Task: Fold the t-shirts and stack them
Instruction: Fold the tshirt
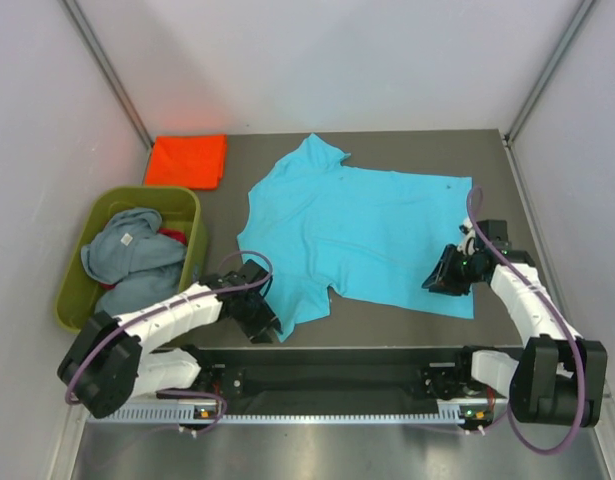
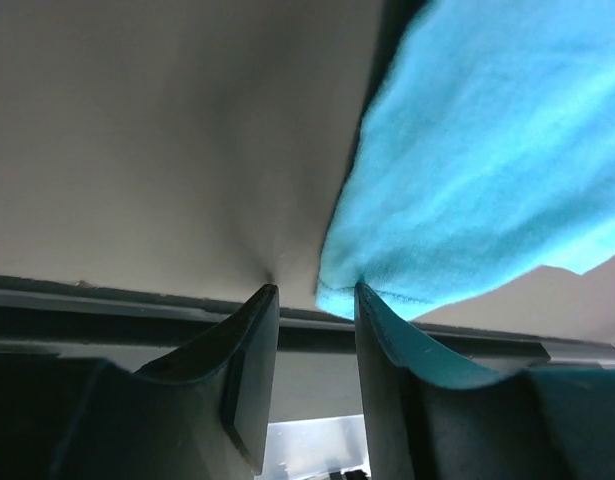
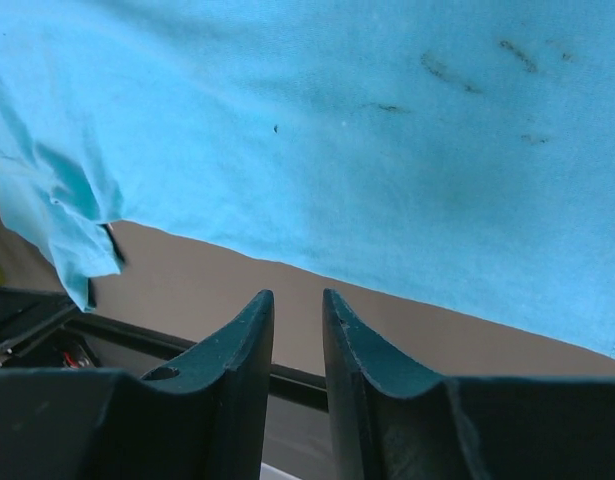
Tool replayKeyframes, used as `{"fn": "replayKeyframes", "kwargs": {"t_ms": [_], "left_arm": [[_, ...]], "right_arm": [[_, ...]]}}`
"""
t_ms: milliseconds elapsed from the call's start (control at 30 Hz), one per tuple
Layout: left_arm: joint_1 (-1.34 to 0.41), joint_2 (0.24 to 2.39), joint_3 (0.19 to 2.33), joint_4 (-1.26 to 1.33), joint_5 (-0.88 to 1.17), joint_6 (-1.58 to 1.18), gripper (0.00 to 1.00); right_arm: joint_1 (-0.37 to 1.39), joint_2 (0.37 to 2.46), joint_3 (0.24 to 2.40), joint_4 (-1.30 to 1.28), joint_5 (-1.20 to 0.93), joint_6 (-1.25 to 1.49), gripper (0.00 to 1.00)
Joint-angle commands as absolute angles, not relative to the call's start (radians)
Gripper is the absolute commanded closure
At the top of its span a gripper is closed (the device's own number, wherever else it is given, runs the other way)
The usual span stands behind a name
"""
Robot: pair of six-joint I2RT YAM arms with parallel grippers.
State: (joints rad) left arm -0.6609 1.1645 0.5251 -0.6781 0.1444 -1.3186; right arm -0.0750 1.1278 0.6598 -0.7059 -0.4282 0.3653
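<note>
The turquoise shirt [image 1: 367, 225] is spread flat, lengthwise left to right, its near edge found just beyond the half-open, empty left gripper [image 2: 315, 292] at the near-left corner and the narrowly open, empty right gripper [image 3: 297, 295] toward the hem.

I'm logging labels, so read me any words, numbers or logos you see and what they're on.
No text can be read.
The white tag on the grey shirt in the tub: too small to read.
The dark marks on the turquoise shirt: specks, not letters.
</note>
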Motion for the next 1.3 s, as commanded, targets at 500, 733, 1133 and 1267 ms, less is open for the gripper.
{"fn": "replayKeyframes", "kwargs": {"t_ms": [500, 733, 1133, 1267], "left_arm": [[-0.683, 1.301, 0.624, -0.692, 0.019, -1.217, 1.00], [-0.684, 1.331, 0.925, -0.812, -0.095, -0.862, 1.00], [-0.684, 1.359, 0.992, -0.623, -0.023, -0.600, 1.00], [-0.681, 1.364, 1.000, -0.606, -0.006, -0.568, 1.00]], "right_arm": [[-0.120, 1.083, 0.706, -0.739, -0.273, 0.480, 0.69], [-0.282, 1.147, 0.634, -0.772, -0.210, 0.515, 0.59], [-0.466, 1.134, 0.589, -0.839, -0.026, 0.581, 0.64], [-0.466, 1.117, 0.575, -0.803, 0.028, 0.609, 0.64]]}}
